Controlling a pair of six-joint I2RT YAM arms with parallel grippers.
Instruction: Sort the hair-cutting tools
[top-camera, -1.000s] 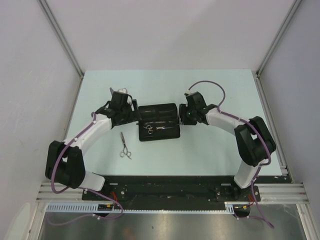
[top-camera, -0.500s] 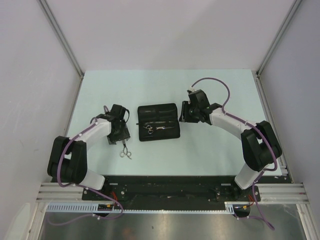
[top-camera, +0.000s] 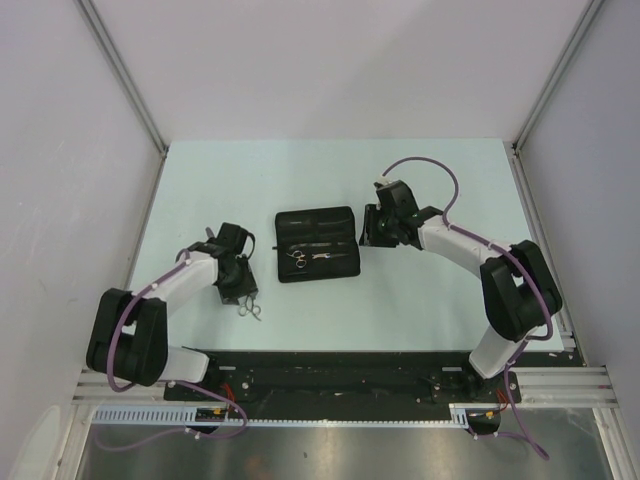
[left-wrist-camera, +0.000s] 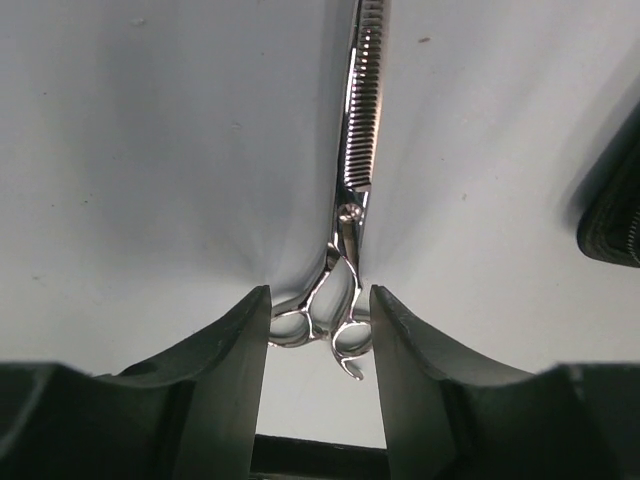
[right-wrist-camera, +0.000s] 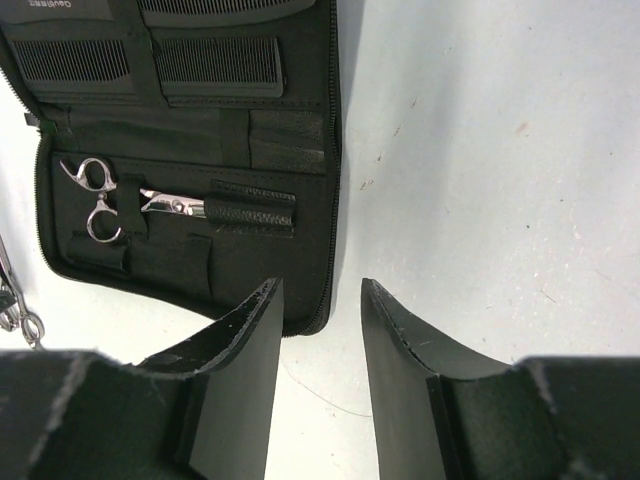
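On the pale worktop (left-wrist-camera: 150, 150) we see the left claw (left-wrist-camera: 320, 295) newly lowered and narrowing, half-open, the loose scissors (left-wrist-camera: 360, 150) between its jaws but ungripped. Pickup looks imminent, while the right claw (right-wrist-camera: 318, 295) hangs half-open and empty.

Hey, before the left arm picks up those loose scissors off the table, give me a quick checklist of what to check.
1. Loose scissors lined up: ok, the ring handles sit between the left claw's fingers.
2. Firm grip on them: not ok, the fingers stand apart at either side.
3. Case lying open: ok.
4. Right claw free: ok, open and empty by the case's right edge.
5. Spare slot for the scissors in the case: cannot tell.
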